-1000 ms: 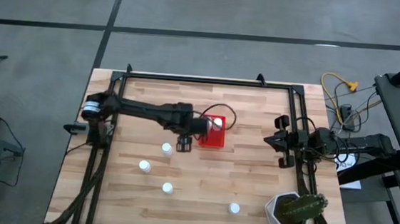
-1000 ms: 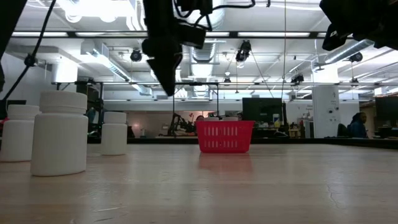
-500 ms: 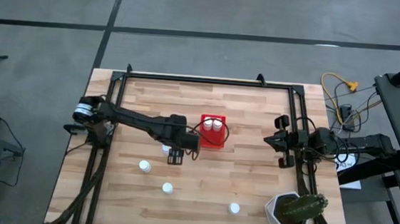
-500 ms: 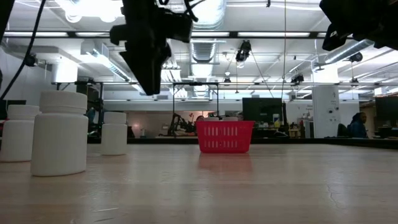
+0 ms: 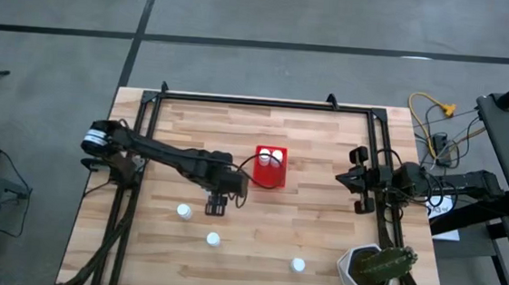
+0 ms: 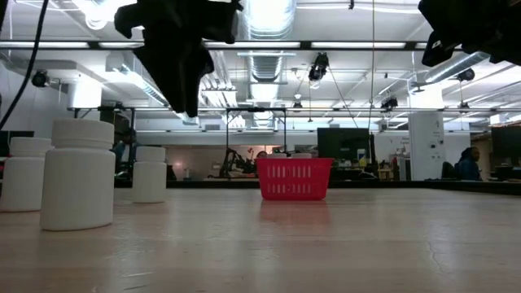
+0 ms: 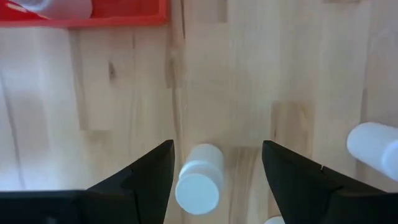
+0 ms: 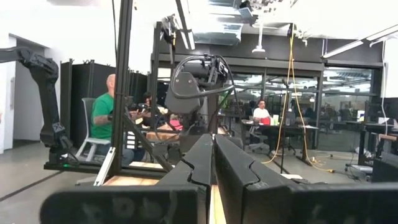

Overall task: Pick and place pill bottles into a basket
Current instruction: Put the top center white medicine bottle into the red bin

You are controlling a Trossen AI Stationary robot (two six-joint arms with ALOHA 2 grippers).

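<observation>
1. The wooden table point(image 5: 327, 139) carries everything, and the left arm point(image 5: 171, 157) stretches across it from the left edge.
2. The red basket point(image 5: 269, 177) sits near the table's middle with two pill bottles point(image 5: 271, 157) inside, caps up.
3. The left gripper point(image 5: 216, 208) hovers just left of the basket, fingers apart and empty, right over a loose bottle point(image 7: 199, 185).
4. The right gripper point(image 5: 358, 182) waits at the right edge, fingers pressed together.
5. Three bottles point(image 5: 212, 239) stand scattered toward the near side.
</observation>
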